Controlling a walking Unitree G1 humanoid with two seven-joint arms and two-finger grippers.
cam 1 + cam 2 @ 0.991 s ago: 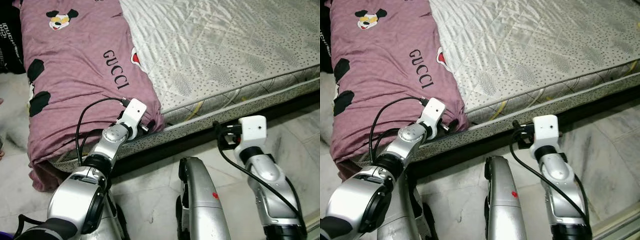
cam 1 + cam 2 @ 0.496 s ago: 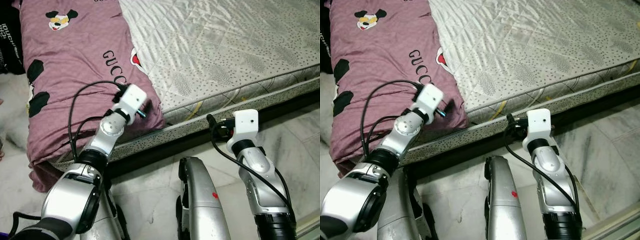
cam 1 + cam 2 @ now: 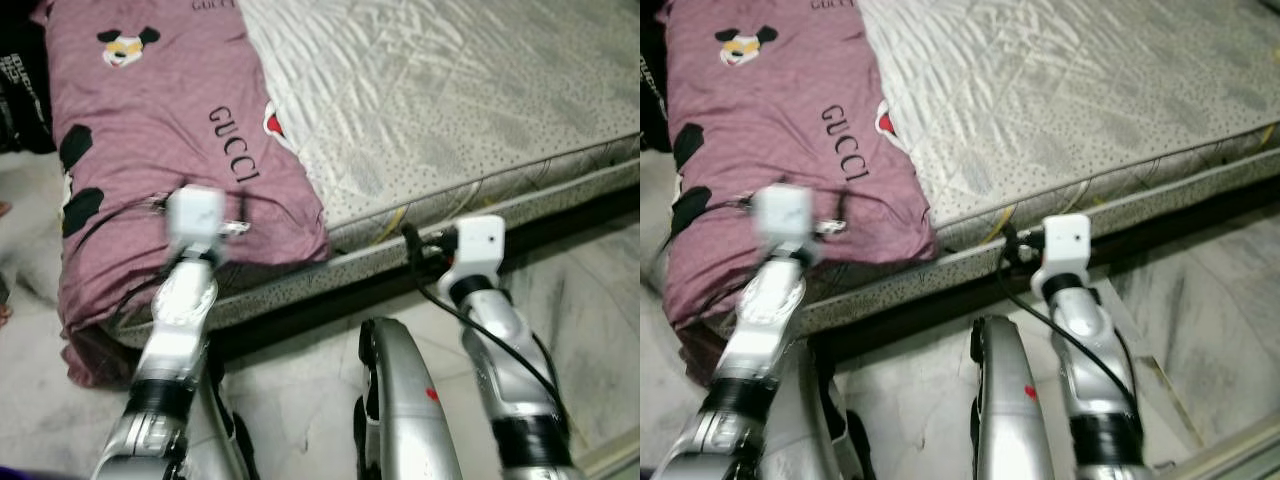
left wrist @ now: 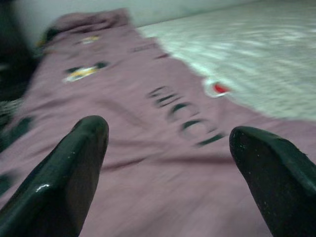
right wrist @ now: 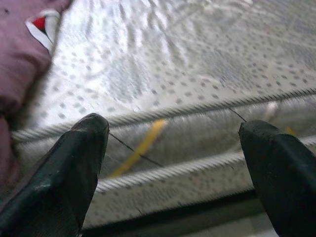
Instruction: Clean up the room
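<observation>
A mauve blanket (image 3: 150, 130) with black GUCCI lettering and cartoon mouse prints lies along the left side of a quilted white mattress (image 3: 450, 90). Its near edge hangs over the bed's corner. My left arm (image 3: 195, 215) reaches over the blanket's near part. In the left wrist view my left gripper (image 4: 168, 131) is open just above the cloth, holding nothing. My right arm (image 3: 478, 240) is held low in front of the mattress edge. My right gripper (image 5: 175, 126) is open and faces the dotted side of the mattress (image 5: 197, 123), holding nothing.
Pale marble floor (image 3: 300, 380) runs in front of the bed, and a dark gap shows under the frame. A black object (image 3: 20, 90) stands at the far left beside the bed. My own silver leg (image 3: 400, 400) is at the bottom centre.
My left arm has swung left from the blanket's right corner and now sits over its middle near part. My right arm has edged left, closer to the mattress edge.
</observation>
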